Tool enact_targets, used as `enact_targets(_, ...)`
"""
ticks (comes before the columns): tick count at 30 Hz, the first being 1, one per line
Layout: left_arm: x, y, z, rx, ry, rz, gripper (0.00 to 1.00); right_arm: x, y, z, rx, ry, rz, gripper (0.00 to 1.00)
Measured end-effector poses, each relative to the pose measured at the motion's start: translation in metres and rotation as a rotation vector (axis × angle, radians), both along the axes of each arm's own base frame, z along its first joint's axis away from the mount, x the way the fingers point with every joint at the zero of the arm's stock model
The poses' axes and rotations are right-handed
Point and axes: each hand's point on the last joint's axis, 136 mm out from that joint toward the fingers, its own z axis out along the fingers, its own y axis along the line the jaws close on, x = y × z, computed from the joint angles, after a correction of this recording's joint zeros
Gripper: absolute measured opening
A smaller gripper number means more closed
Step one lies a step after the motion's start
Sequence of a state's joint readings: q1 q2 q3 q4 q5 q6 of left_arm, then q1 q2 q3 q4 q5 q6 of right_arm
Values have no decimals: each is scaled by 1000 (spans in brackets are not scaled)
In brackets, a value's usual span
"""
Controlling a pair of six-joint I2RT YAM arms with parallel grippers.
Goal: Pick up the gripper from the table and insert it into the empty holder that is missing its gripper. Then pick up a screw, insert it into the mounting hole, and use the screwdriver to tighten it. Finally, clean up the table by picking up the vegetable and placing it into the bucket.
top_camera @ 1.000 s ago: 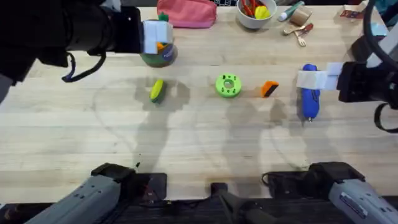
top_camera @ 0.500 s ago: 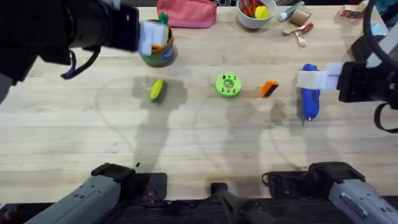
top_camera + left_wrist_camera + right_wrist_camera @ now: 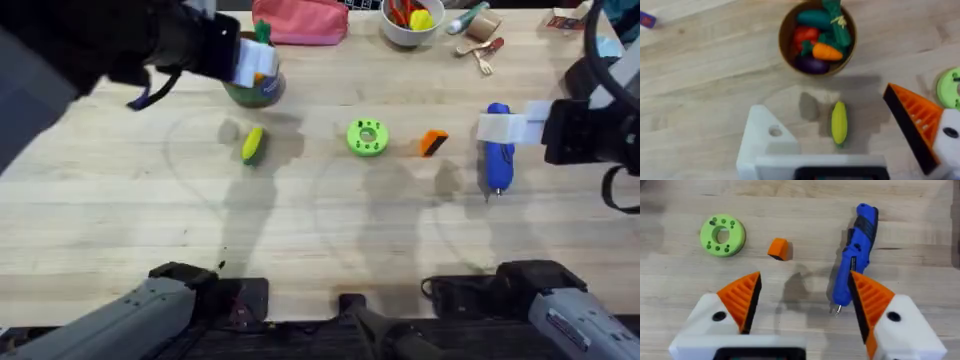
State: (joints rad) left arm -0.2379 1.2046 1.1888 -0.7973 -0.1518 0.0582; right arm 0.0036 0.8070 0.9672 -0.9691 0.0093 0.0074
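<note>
The orange wedge gripper [image 3: 433, 143] [image 3: 779, 248] lies on the table between a green disc [image 3: 367, 137] and the blue screwdriver [image 3: 497, 160] [image 3: 855, 265]. My right gripper [image 3: 505, 128] [image 3: 802, 287] hovers open over the screwdriver, with orange pads on both fingers. My left gripper [image 3: 250, 62] [image 3: 824, 104] hangs open in front of the green bucket [image 3: 255, 92] [image 3: 817, 37]. One of its fingers is the bare white empty holder [image 3: 765, 137]; the other carries an orange pad. The yellow-green vegetable [image 3: 252, 145] [image 3: 839, 122] lies just in front of the bucket.
The bucket holds toy carrots and other toy vegetables. A pink pouch [image 3: 300, 20], a white bowl [image 3: 410, 35] of toys and small clutter [image 3: 480, 40] line the back edge. A small purple marker [image 3: 646, 20] lies to one side.
My left arm has swung a little, its gripper drifting slightly right while staying in front of the bucket. The right arm and the table objects have not moved.
</note>
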Motion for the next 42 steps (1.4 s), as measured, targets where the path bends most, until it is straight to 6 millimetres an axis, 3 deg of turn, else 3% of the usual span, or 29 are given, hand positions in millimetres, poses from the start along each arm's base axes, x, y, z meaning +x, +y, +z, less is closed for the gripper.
enact_targets(5,17,-12,5,-45,-67,-33,985,0,0,0,0,0,0,992)
enact_targets(11,7,-20,6,-103,-140,-80,985,0,0,0,0,0,0,994)
enact_targets(19,-21,-25,4,-177,-310,-141,985,0,0,0,0,0,0,994)
enact_targets(31,-80,-27,3,-296,-623,-270,985,0,0,0,0,0,0,992)
enact_targets(42,-115,-50,-33,-405,-686,-503,985,0,0,0,0,0,0,992)
